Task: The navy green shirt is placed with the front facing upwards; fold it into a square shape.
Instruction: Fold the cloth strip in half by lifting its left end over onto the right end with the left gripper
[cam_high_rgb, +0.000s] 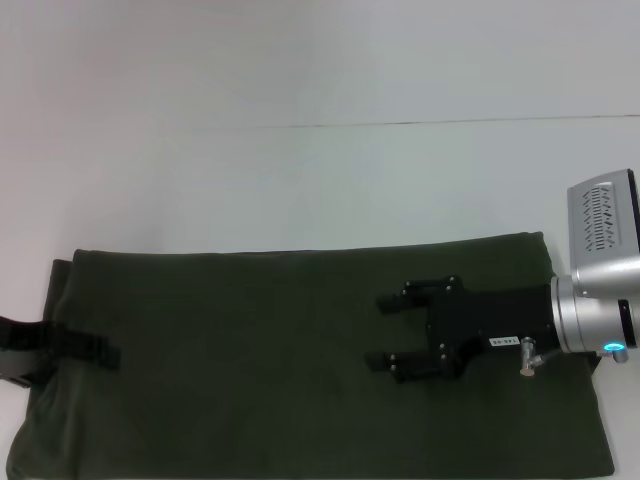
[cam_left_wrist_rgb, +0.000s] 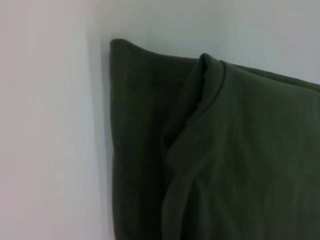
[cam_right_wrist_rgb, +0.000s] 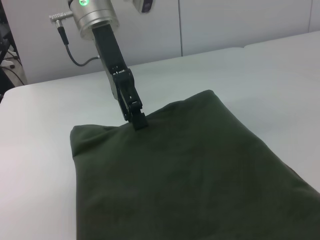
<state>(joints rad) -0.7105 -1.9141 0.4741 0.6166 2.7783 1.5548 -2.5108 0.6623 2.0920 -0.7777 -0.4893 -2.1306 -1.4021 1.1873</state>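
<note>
The navy green shirt (cam_high_rgb: 250, 370) lies on the white table as a long dark olive rectangle, plain side up, with no print showing. My left gripper (cam_high_rgb: 112, 353) reaches in over the shirt's left end. In the right wrist view the left gripper (cam_right_wrist_rgb: 138, 121) has its fingers open at the cloth's edge. In the left wrist view the shirt (cam_left_wrist_rgb: 225, 160) has an upper layer bunched into a ridge at that end. My right gripper (cam_high_rgb: 378, 331) hovers over the right half of the shirt, its fingers spread wide with nothing between them.
The white table (cam_high_rgb: 300, 180) stretches behind the shirt, with a seam line across it. The shirt's front edge runs close to the lower border of the head view. A white wall (cam_right_wrist_rgb: 210, 25) stands behind the table in the right wrist view.
</note>
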